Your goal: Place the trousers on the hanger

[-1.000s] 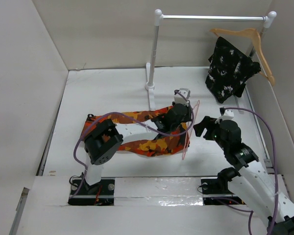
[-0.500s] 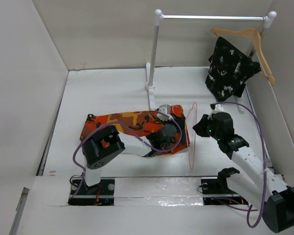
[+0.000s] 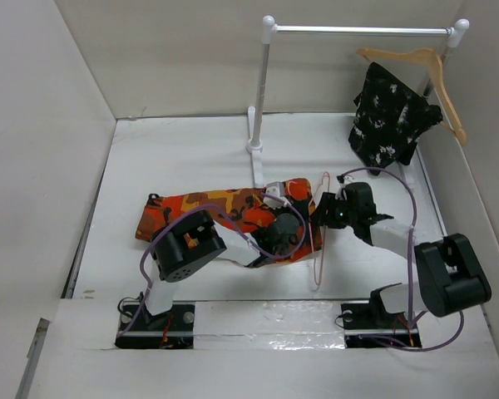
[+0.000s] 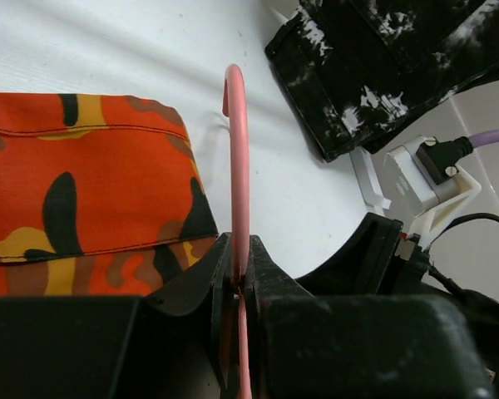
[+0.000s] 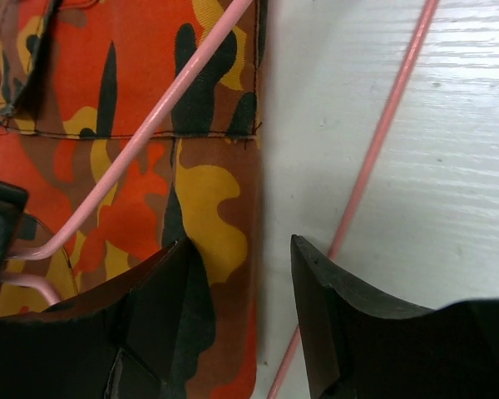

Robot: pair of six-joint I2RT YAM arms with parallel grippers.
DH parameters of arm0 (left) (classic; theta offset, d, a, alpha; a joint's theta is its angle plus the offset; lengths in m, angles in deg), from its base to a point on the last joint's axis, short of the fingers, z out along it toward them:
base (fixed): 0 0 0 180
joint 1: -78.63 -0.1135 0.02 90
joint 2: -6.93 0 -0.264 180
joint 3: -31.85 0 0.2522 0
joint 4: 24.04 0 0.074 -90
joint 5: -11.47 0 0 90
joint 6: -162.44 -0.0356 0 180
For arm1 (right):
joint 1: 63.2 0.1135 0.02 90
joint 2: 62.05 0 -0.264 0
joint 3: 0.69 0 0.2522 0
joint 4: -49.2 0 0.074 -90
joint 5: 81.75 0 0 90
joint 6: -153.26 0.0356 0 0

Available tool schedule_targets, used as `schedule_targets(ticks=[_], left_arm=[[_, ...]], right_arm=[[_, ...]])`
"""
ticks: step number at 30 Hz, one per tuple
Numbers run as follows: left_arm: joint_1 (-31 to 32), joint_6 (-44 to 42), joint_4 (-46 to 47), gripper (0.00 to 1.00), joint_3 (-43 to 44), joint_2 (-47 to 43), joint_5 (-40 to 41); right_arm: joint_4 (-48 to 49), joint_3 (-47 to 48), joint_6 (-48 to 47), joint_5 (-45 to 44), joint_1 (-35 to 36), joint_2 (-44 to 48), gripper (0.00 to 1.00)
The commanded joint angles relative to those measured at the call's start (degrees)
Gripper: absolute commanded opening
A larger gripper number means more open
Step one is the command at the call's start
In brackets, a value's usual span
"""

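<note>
With jaws apart, the right gripper (image 5: 241,249) has reached the trousers (image 5: 66,75) beside the hanger (image 4: 238,150), which the left gripper (image 4: 239,266) clamps; grasping the cloth probably comes next.

Trousers (image 3: 204,206) lie mid-frame on the white surface (image 3: 183,150) — left hand (image 3: 304,226) and right hand (image 3: 323,213) flank the hanger (image 3: 318,264).

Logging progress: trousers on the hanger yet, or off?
Off. The trousers lie flat on the table; the hanger, pinched in the left gripper, crosses their end, no cloth over it.
</note>
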Motion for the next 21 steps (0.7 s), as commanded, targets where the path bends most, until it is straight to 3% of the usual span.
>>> schedule_targets(ticks=[1, 5, 6, 9, 16, 21], left_arm=[[-0.4, 0.5, 2.4, 0.00, -1.5, -0.6, 1.3], [-1.4, 0.7, 2.5, 0.00, -2.8, -0.1, 0.4], [-1.4, 0.7, 2.9, 0.00, -3.2, -0.1, 0.2], [-1.4, -0.4, 3.2, 0.00, -4.5, -0.8, 0.8], [-2.0, -7.6, 3.4, 0.00, -6.6, -3.7, 3.7], [-2.5, -7.6, 3.1, 0.00, -9.1, -6.3, 5.4]], right_arm=[[10.1, 0.4, 0.5, 3.5, -0.2, -2.1, 0.58], [12.7, -0.8, 1.1, 4.5, -0.2, -5.2, 0.51], [12.9, -0.8, 1.1, 4.4, -0.8, -5.4, 0.30], [13.5, -2.3, 2.0, 4.2, -0.8, -2.7, 0.02], [4.9, -5.6, 2.1, 3.8, -3.0, 16.1, 0.00], [-5.7, -7.0, 1.8, 2.8, -5.1, 26.2, 0.00]])
